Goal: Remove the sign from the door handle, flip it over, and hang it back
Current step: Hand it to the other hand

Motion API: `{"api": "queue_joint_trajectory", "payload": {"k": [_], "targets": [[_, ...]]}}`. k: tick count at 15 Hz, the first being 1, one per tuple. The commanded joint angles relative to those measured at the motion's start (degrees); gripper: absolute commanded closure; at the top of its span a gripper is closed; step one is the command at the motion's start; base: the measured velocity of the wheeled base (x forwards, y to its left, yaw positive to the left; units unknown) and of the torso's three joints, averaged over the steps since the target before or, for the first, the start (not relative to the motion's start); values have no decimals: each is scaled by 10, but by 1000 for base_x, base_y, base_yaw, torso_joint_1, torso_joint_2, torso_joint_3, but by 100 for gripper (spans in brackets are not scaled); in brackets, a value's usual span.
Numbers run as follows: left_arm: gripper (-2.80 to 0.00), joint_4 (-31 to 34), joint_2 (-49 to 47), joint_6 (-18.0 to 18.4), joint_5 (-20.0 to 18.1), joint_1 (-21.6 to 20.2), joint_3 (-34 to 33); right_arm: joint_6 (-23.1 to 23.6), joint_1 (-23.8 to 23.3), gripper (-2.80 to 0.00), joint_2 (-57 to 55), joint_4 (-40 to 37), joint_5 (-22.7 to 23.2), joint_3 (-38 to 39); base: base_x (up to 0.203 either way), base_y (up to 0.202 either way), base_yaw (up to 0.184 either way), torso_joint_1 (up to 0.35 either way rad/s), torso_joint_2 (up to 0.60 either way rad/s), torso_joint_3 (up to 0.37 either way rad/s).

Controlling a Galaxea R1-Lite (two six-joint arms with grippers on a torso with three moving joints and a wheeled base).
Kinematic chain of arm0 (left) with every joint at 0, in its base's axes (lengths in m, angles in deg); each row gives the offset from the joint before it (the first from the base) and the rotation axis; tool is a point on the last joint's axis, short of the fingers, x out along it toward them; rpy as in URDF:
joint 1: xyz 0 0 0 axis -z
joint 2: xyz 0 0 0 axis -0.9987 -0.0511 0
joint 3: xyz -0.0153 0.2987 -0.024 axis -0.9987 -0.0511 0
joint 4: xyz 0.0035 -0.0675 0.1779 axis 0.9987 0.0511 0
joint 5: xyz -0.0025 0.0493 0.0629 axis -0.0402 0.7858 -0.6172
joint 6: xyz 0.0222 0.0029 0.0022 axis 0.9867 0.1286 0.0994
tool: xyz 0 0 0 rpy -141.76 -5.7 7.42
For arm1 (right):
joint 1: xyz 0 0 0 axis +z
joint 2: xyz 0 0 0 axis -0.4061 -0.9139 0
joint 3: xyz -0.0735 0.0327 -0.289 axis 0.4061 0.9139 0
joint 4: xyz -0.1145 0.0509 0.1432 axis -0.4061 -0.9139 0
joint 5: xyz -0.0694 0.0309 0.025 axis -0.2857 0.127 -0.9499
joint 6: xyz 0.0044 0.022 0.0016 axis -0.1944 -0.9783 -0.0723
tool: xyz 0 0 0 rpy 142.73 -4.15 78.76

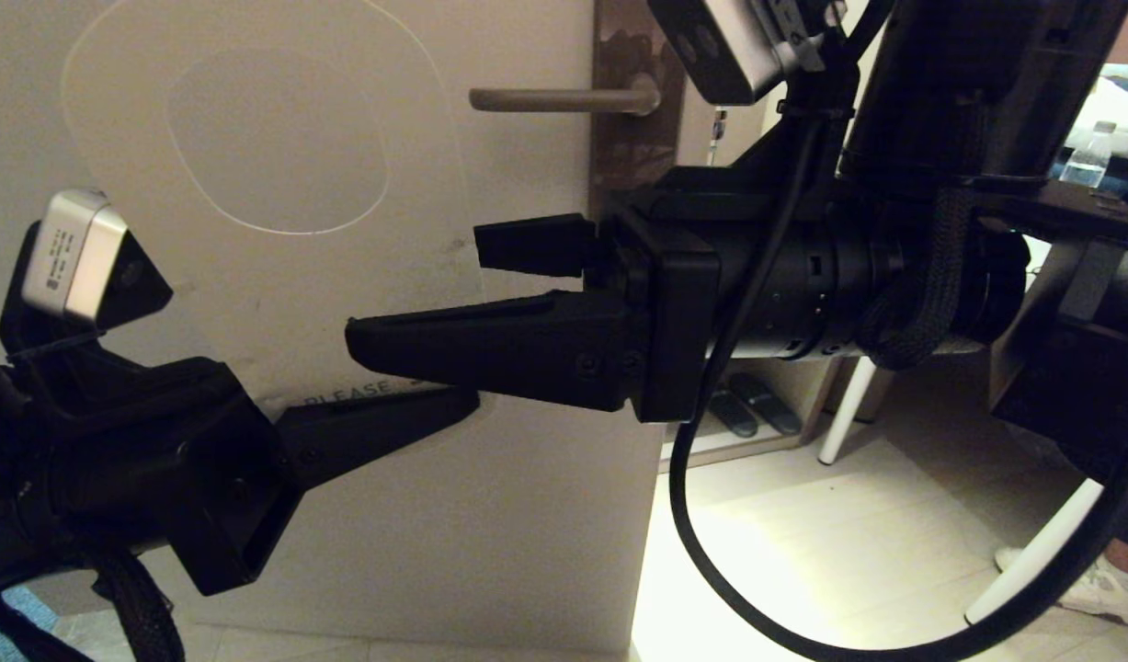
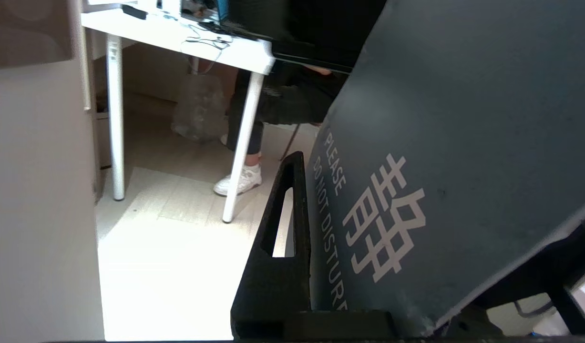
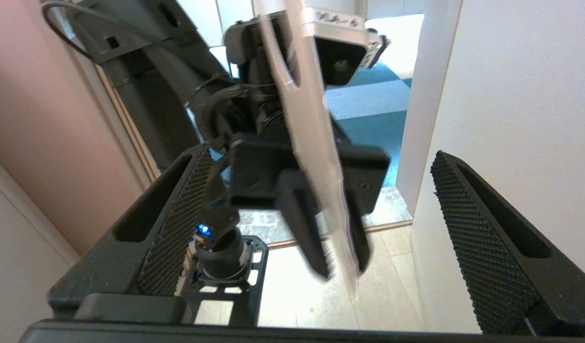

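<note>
Left tool (image 1: 435, 409) grips the sign (image 1: 279, 184) at frame centre; our right tool (image 1: 416, 294) gapes open, should close squarely on the card edge.

Matte black claw (image 1: 416, 368), ribbed pads (image 3: 468, 228)

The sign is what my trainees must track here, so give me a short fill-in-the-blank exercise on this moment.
1. The sign is held at its lower end by the ____ gripper.
2. The door handle has ____ hanging on it.
3. The pale face toward the head camera shows the word ____.
4. The right gripper has its fingers ____, one on each side of the sign's edge.

Missing words: left; nothing; PLEASE; open
</note>
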Motion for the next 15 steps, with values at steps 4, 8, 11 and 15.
{"api": "queue_joint_trajectory", "payload": {"k": [4, 8, 11, 15], "targets": [[0, -3, -2, -2, -2, -16, 0, -1, 0, -280, 42, 2, 3, 33, 0, 0, 0, 0, 0, 0], [0, -3, 1, -1, -2, -35, -1, -1, -9, -280, 52, 2, 1, 38, 0, 0, 0, 0, 0, 0], [0, -3, 13, 0, -3, -57, -10, 0, -9, -280, 67, 2, 1, 50, 0, 0, 0, 0, 0, 0], [0, -3, 33, -1, -3, -75, -29, 0, -9, -280, 90, 2, 1, 66, 0, 0, 0, 0, 0, 0]]}}
